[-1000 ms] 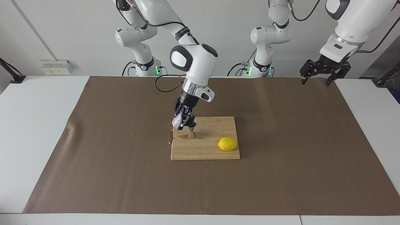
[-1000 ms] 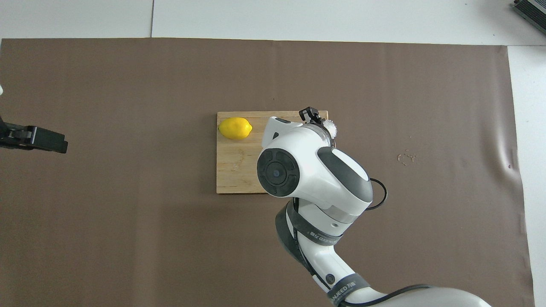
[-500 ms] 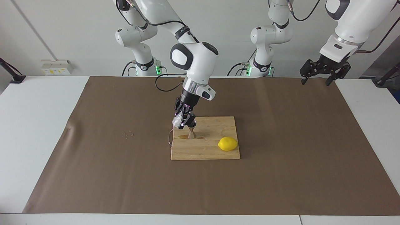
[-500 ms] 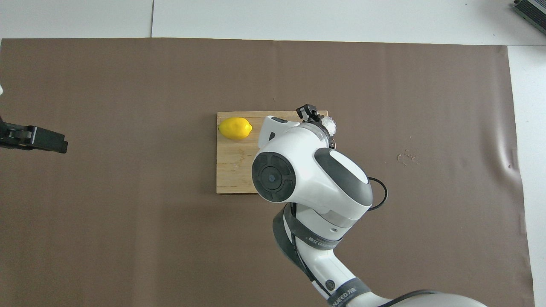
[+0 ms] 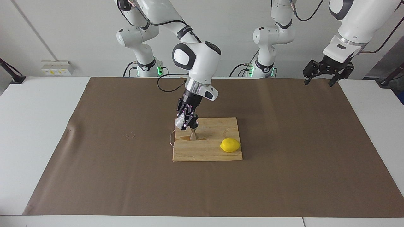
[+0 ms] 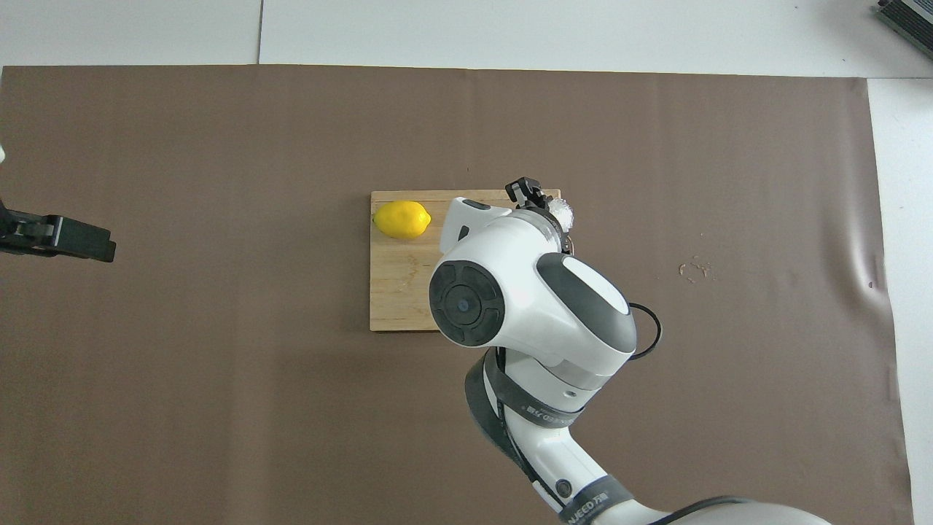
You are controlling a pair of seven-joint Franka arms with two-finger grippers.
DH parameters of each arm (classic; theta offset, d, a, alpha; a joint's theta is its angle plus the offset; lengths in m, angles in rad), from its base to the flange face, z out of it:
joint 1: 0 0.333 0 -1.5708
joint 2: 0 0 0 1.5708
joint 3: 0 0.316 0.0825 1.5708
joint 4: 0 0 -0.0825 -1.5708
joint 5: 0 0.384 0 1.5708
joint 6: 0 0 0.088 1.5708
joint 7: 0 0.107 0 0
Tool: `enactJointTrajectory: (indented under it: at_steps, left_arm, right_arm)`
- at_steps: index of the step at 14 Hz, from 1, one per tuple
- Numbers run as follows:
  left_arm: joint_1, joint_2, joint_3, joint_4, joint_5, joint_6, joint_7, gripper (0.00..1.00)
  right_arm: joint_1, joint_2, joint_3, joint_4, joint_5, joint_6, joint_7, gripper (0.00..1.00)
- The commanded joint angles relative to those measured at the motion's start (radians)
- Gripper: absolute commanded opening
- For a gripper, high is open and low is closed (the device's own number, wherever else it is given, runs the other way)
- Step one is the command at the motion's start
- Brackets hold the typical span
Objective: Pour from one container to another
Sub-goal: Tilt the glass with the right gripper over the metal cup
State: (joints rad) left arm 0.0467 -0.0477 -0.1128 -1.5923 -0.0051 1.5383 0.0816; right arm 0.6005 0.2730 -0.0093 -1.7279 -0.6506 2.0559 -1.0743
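The crinkled cup (image 5: 179,123) (contents indiscernible) is pinched by the right gripper (image 5: 186,121), tilted over the jigger (image 5: 193,134); the left gripper (image 5: 321,75) is spread.

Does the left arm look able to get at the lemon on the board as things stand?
Probably yes. The left gripper waits open at its own end of the table, and the lemon lies uncovered on the board's end toward it; the right gripper holds the cup over the jigger.

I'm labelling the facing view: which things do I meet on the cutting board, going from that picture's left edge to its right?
clear cup held in the right gripper → steel jigger → lemon, all on or over the cutting board.
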Motion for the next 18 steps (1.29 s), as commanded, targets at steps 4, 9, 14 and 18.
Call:
enactJointTrajectory:
  at_steps: [4,9,14,18]
  left_arm:
    - [0.016,-0.024,-0.013,-0.021,0.013,-0.006,0.004,1.00]
    - [0.016,-0.024,-0.013,-0.021,0.013,-0.006,0.003,1.00]
    - [0.016,-0.024,-0.013,-0.021,0.013,-0.004,0.004,1.00]
    - [0.016,-0.024,-0.013,-0.021,0.013,-0.006,0.004,1.00]
  right_arm:
    - [-0.004,-0.012,0.011,-0.001,-0.050,-0.014,0.011,0.45]
    - [-0.002,-0.014,0.009,-0.001,-0.052,-0.019,0.010,0.45]
    - [-0.002,-0.012,0.011,-0.001,-0.043,-0.020,0.022,0.45]
    - [-0.004,-0.012,0.026,-0.001,-0.030,-0.022,0.071,0.45]
